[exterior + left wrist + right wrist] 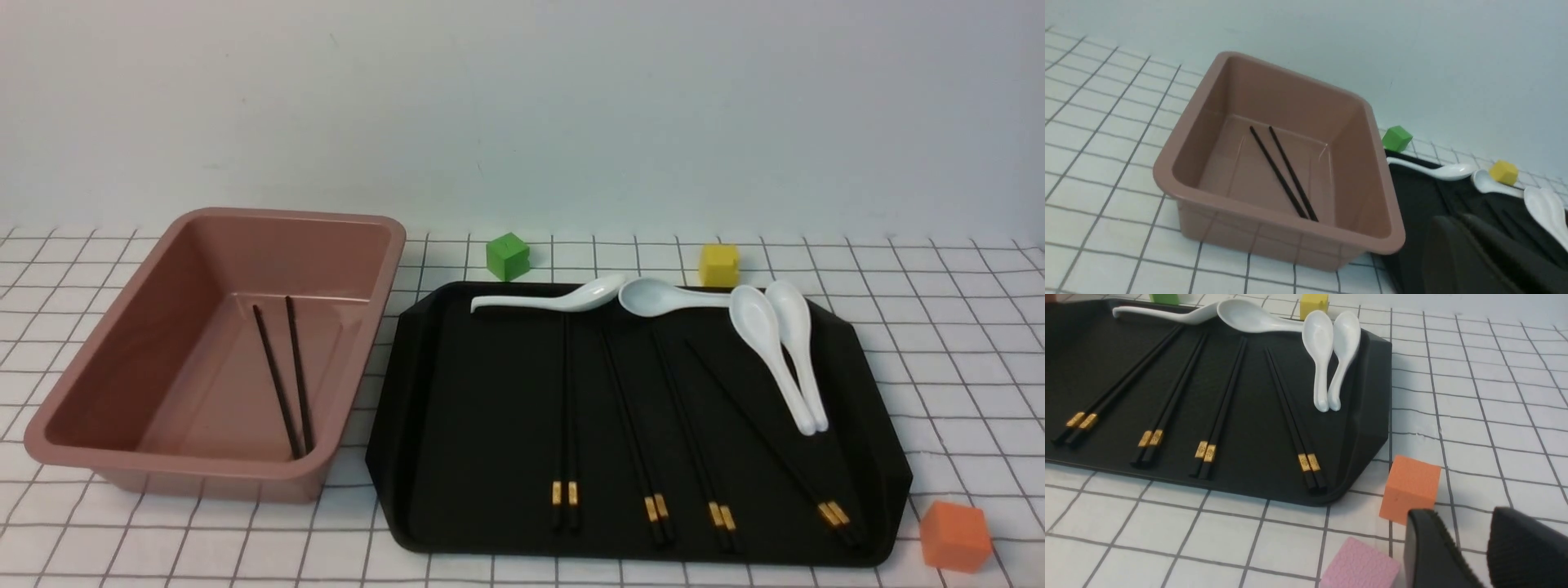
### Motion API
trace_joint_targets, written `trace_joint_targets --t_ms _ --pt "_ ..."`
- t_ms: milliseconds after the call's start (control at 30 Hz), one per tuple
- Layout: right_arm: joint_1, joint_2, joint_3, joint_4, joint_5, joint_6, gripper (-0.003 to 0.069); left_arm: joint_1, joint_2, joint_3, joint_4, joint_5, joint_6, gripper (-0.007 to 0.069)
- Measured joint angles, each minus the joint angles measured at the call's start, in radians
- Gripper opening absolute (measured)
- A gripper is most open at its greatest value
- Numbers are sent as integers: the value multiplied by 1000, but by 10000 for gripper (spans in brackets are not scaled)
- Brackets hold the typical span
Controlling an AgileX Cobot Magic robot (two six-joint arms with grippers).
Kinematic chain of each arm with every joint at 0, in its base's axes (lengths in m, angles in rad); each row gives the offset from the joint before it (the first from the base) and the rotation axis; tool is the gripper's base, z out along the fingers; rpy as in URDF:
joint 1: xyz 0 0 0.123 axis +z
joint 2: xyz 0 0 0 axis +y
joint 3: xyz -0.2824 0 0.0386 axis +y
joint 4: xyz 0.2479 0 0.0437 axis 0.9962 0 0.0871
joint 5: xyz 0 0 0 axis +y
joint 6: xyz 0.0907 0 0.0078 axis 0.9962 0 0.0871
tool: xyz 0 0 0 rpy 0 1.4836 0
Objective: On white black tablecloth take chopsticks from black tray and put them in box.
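The plain all-black chopsticks (277,384) lie side by side on the floor of the pinkish-brown box (180,459), at the left on the grid tablecloth (939,367). They also show in the left wrist view (1278,172). The black tray (490,408) lies right of the box. Neither gripper shows in the front view. In the left wrist view my left gripper (1457,218) hangs over the tray's near left part beside the box, its fingers together and empty. In the right wrist view my right gripper (1464,522) is open and empty over the cloth, right of the tray.
The tray holds several pairs of gold-banded black chopsticks (565,408) and several white spoons (767,343). A green cube (507,256) and a yellow cube (718,265) sit behind the tray. An orange cube (953,535) and a pink cube (1359,565) lie by my right gripper.
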Motion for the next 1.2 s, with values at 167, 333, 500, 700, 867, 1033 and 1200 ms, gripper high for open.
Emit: trace_joint_targets --t_ms 167,333,500,700,867,1033,1200 --pt "0 0 0 0 0 0 239 0 61 0 0 4 0 -13" --pt "0 0 0 0 0 0 239 0 80 0 0 12 -1 -13" --pt "0 0 0 0 0 0 239 0 30 11 -3 50 -2 -13" --pt "0 0 0 0 0 0 239 7 -86 98 -61 64 -3 -12" --pt "0 0 0 0 0 0 239 95 -128 197 -110 63 65 -9" --pt "0 0 0 0 0 0 239 173 -130 283 -122 16 187 -5" --pt "0 0 0 0 0 0 239 173 -130 287 -127 -10 210 -1"
